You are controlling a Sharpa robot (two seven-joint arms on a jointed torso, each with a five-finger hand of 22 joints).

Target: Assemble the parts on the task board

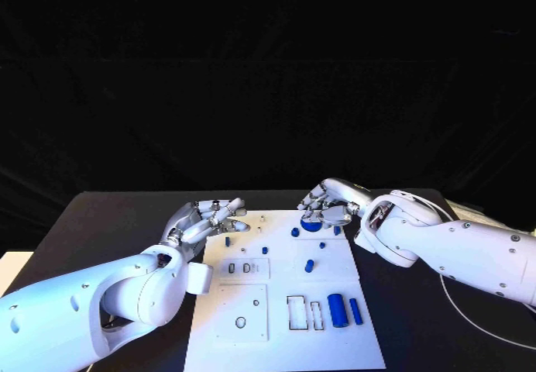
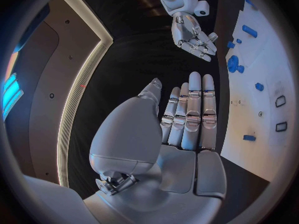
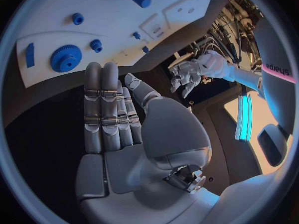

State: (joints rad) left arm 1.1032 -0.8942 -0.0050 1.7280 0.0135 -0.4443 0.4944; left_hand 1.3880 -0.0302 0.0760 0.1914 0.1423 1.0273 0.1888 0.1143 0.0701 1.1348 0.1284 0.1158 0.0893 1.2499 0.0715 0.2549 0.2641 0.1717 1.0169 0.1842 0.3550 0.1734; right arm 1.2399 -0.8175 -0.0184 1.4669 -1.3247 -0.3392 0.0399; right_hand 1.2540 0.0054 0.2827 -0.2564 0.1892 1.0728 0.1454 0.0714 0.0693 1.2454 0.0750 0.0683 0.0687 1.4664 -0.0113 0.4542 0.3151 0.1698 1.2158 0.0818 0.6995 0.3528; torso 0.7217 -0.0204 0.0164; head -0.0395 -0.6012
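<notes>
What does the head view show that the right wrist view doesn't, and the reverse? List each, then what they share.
Head view adds: the right arm from above, and the task board down to its near edge.
Right wrist view adds: the right hand from the palm side, fingers straight and side by side, holding nothing, and the teeth of the blue gear.
Both share: the board, the gear, small blue parts near it, and the left hand at the board's far left corner.
</notes>
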